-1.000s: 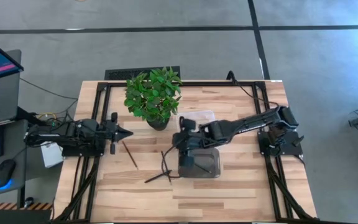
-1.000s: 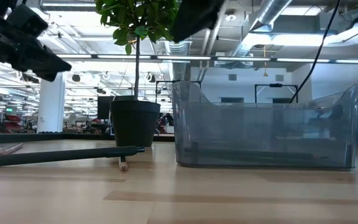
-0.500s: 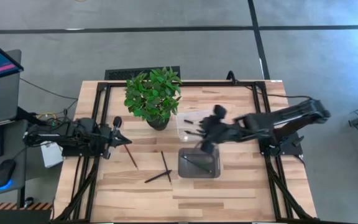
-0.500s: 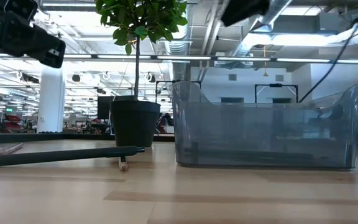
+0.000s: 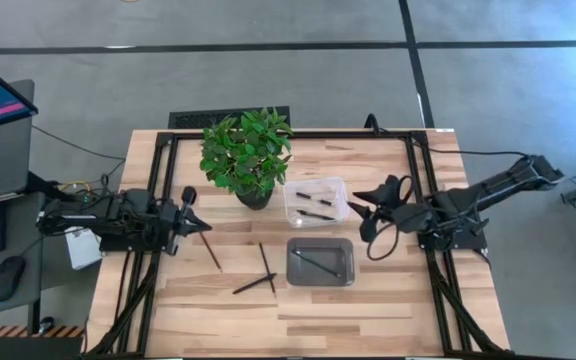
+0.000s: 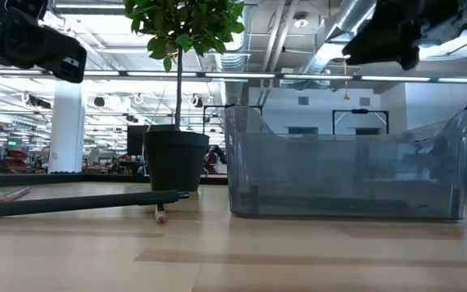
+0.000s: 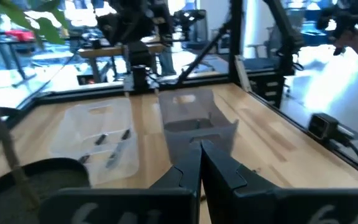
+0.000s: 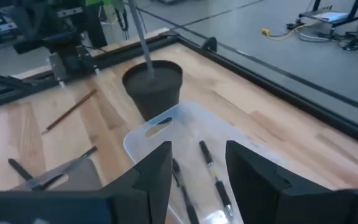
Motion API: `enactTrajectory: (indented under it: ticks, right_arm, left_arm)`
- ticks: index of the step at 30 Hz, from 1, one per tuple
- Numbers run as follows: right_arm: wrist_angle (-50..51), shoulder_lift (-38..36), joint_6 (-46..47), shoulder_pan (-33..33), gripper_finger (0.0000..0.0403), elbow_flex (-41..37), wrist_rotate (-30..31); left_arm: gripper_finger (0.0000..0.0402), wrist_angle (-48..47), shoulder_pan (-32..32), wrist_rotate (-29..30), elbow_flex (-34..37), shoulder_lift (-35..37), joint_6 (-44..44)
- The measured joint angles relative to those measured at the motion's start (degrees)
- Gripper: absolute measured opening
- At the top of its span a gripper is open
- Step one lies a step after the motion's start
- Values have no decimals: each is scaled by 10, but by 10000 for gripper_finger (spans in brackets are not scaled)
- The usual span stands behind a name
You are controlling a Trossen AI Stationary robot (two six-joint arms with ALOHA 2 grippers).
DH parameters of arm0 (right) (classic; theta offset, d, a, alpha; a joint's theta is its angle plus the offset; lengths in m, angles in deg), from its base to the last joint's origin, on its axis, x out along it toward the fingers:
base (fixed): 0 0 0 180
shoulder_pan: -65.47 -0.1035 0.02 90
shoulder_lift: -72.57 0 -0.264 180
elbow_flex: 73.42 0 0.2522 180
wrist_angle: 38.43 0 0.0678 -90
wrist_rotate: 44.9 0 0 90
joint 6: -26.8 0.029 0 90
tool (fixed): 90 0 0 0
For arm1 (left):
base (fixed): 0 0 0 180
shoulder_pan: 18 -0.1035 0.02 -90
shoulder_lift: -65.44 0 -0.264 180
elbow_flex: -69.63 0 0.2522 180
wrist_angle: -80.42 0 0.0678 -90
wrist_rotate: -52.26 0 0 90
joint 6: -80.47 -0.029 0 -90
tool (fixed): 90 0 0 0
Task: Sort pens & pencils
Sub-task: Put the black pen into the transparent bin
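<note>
Left hand (image 5: 200,216) closed at table's left; right hand (image 5: 360,204) parted.

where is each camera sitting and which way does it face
High view: above, straight down on the table, both arms.
Low view: table height, level past the grey bin; arms overhead.
Left wrist view: past the shut left gripper toward both bins.
Right wrist view: past the open right gripper onto the clear bin.
Shared: plant pot, also low.

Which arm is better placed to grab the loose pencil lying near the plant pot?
Probably the left. The left claw sits right beside the brown pencil on the table, while the right claw hovers open beyond the clear bin.
</note>
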Motion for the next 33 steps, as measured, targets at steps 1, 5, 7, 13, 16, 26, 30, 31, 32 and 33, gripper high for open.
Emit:
enactTrajectory:
  ticks: [1, 5, 7, 13, 16, 26, 30, 31, 32, 33]
  right_arm:
    - [-9, -1, 0, -1, 169, -7, 0]
    - [-22, 3, -1, -1, 169, -19, 0]
    - [-19, 8, -1, 2, 170, -21, 0]
    - [-24, 14, -2, 12, 167, -21, -1]
    - [-23, 15, -2, 12, 166, -21, -1]
    - [-28, 15, -2, 12, 164, -21, -2]
    - [-32, 15, -2, 12, 164, -21, -2]
    - [-32, 15, -2, 12, 164, -21, -2]
    - [-33, 15, -2, 12, 164, -21, -2]
    - [-34, 15, -2, 12, 164, -21, -2]
  left_arm:
    - [0, 0, 0, 3, 0, 0, 4]
    - [0, 0, 0, 10, 0, 0, -11]
    - [3, 0, 0, 9, 0, 0, -10]
    - [55, -1, 0, -22, 0, 0, 9]
    - [95, -1, 0, -26, 0, 0, 12]
    - [179, 37, 1, 15, -3, -17, 39]
    - [182, 4, 17, -3, -38, -61, 5]
    - [182, -12, 24, 7, -53, -73, -3]
    - [182, -28, 31, 19, -68, -87, -7]
    - [182, -44, 40, 31, -84, -104, -9]
